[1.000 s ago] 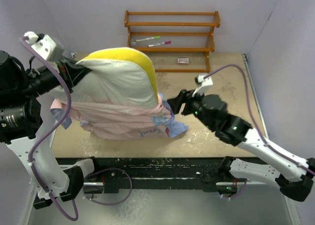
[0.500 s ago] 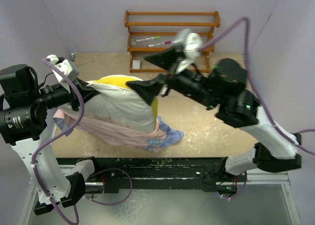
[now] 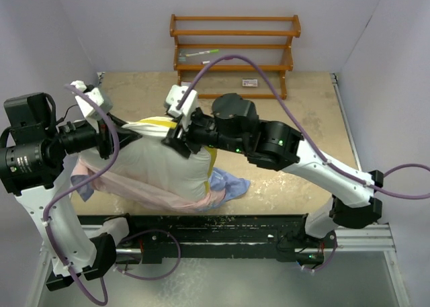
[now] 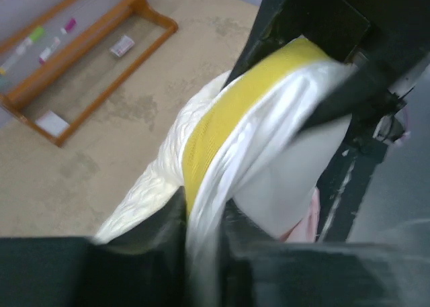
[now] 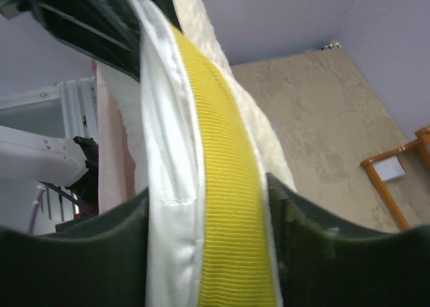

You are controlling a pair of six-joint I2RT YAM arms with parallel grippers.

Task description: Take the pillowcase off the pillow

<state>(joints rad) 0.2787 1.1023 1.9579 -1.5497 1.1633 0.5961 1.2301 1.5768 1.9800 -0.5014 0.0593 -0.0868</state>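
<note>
At far left, left gripper (image 3: pixel 114 134) — jaws pinched on the white top edge of the pillow (image 3: pixel 164 166), which stands upright at the table's (image 3: pixel 295 119) near left. The pillowcase (image 3: pixel 144 191), pink side out, is bunched round its lower half. Then right gripper (image 3: pixel 176 136) — jaws closing across the yellow side band (image 5: pixel 225 206).

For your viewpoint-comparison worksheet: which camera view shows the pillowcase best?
Top external: the pillowcase shows most fully, pink side out, bunched around the lower part of the pillow, blue end on the table. Both wrist views catch only a pink sliver beside the pillow.
</note>
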